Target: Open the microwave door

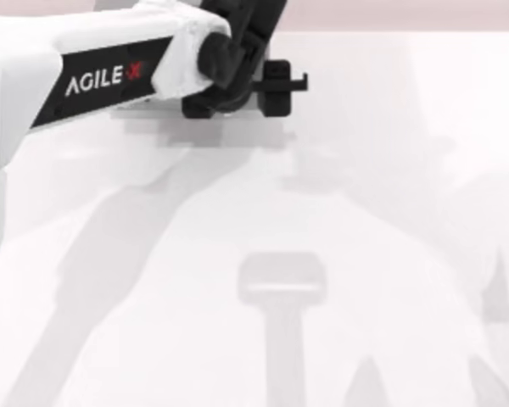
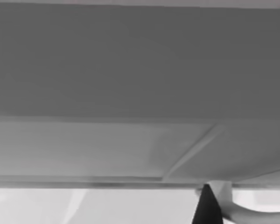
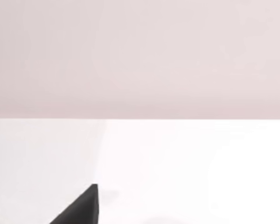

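Smooth matt white table, left arm in glossy white shell with black panel, matt black left gripper, matt grey microwave surface

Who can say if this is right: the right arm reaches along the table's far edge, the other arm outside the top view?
Wrong arm. The left arm reaches along the table's far edge, left gripper near its middle; the other arm is outside the top view, which shows this.
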### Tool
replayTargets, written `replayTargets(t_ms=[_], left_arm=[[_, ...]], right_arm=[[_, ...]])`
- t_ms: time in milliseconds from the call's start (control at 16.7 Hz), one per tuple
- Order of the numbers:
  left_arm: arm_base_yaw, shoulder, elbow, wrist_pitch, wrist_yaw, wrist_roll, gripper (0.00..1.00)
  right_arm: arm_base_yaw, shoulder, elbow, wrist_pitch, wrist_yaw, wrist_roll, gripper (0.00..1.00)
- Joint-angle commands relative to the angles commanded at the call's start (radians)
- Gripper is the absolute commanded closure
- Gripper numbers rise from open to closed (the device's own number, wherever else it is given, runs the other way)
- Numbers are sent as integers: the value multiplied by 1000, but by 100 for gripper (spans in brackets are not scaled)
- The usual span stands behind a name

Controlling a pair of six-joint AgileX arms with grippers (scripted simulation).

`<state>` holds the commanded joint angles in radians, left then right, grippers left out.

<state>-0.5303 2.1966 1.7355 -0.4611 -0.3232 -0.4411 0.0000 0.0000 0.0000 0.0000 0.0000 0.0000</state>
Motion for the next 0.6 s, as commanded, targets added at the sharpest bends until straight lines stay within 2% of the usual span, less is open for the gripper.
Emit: replayTargets(t_ms=[60,120,540,600], left_arm=[[0,0,0,0,0,0,98],[0,0,0,0,0,0,100],[0,0,0,0,0,0,100],[-35,-29,-54,-9,15,-4,100]], right_arm=[[0,0,0,0,0,0,0],[0,0,0,0,0,0,0],[0,0,0,0,0,0,0],[0,0,0,0,0,0,0]])
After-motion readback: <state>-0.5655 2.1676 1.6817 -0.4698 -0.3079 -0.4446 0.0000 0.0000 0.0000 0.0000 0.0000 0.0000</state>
